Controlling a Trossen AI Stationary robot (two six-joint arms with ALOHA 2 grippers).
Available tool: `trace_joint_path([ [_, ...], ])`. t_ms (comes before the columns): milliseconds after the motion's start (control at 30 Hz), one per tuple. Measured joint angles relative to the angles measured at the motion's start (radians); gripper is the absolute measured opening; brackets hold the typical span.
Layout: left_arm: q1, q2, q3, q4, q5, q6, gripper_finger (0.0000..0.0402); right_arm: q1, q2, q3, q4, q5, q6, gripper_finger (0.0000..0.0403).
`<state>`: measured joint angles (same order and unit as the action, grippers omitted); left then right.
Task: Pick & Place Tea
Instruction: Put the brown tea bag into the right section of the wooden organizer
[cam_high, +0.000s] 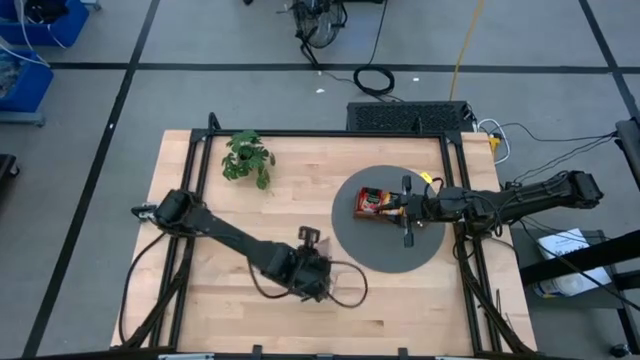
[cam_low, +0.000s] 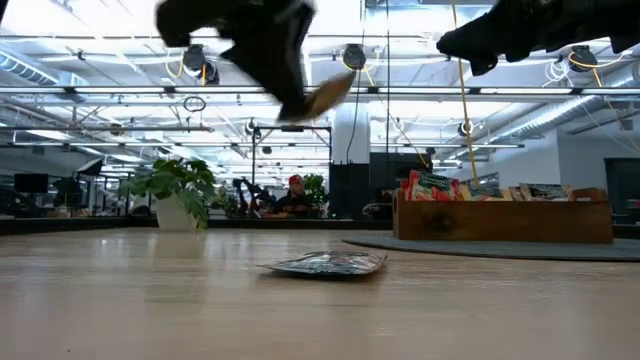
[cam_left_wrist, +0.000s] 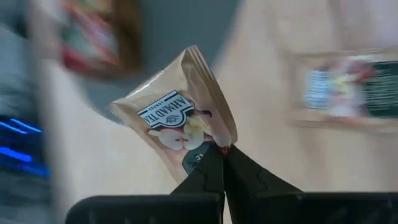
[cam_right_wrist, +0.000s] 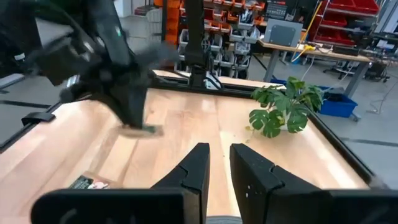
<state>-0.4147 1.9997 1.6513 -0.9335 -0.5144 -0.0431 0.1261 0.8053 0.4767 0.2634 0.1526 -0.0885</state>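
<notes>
**Item 1. Left gripper** (cam_left_wrist: 222, 151): dark two-finger claw, fingers pressed together on the lower corner of a tan paper tea sachet with a white label band and a pale fruit print (cam_left_wrist: 179, 118). In the low view the same gripper (cam_low: 298, 108) hangs in the upper left of the frame, well above the table, with the sachet (cam_low: 327, 96) jutting out tilted from its tip. In the high view it sits at lower centre (cam_high: 322, 283).

**Item 2. Flat tea sachet, dark and silvery in the low view** (cam_low: 325, 264): lies flat on the light wooden tabletop (cam_high: 220, 290), at lower centre of the low view, apart from the tray.

**Item 3. Long brown wooden tray** (cam_low: 500, 221): stands on a round dark grey mat (cam_high: 350, 230), right of centre. Red and white-green sachets stand upright inside it (cam_low: 428, 186); the high view shows a red-orange cluster (cam_high: 376, 202).

**Item 4. Right gripper** (cam_right_wrist: 219, 163): dark fingers parallel with a narrow gap, nothing between them. In the high view it lies over the grey mat, covering part of the tray (cam_high: 404, 210).

**Item 5. Small leafy green plant in a white pot** (cam_low: 178, 192): upper left of the table in the high view (cam_high: 248, 158), well apart from both grippers.
</notes>
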Motion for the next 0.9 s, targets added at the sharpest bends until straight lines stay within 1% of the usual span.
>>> trace_joint_path([
  [67,-0.011,-0.007,0.004,0.000,-0.106,0.162,0.0002,0.000,0.000,0.000,0.001,0.000,0.019,0.0055],
  [167,-0.016,0.000,-0.011,-0.011,-0.219,0.381,0.0001,0.000,0.012,0.000,0.011,-0.005,0.085,0.0055],
  [233,-0.010,0.000,-0.031,-0.007,-0.284,0.551,0.0001,-0.004,0.030,0.000,0.034,-0.061,0.124,0.0055],
  [300,0.001,-0.005,-0.051,-0.007,-0.352,0.721,0.0003,-0.014,0.061,0.000,0.076,-0.153,0.169,0.0055],
  [367,0.016,-0.003,-0.076,-0.002,-0.430,0.907,0.0003,-0.022,0.100,0.001,0.091,-0.210,0.219,0.0055],
  [467,0.039,0.009,-0.120,0.036,-0.583,1.183,0.0002,-0.028,0.178,0.001,0.092,-0.202,0.258,0.0055],
  [533,0.053,0.016,-0.149,0.085,-0.698,1.338,0.0003,-0.034,0.240,0.000,0.129,-0.171,0.260,0.0055],
  [567,0.060,0.018,-0.164,0.121,-0.736,1.412,0.0004,-0.041,0.270,0.000,0.155,-0.160,0.260,0.0055],
  [600,0.066,0.020,-0.178,0.155,-0.754,1.464,0.0005,-0.051,0.298,0.000,0.176,-0.159,0.260,0.0056],
  [700,0.068,0.021,-0.205,0.234,-0.742,1.529,0.0002,-0.086,0.388,0.000,0.244,-0.194,0.264,0.0074],
  [800,0.046,0.021,-0.229,0.339,-0.728,1.578,0.0003,-0.133,0.477,0.000,0.314,-0.260,0.300,0.0108],
  [900,0.026,0.021,-0.233,0.395,-0.691,1.622,0.0002,-0.181,0.565,0.000,0.460,-0.352,0.349,0.0148],
])
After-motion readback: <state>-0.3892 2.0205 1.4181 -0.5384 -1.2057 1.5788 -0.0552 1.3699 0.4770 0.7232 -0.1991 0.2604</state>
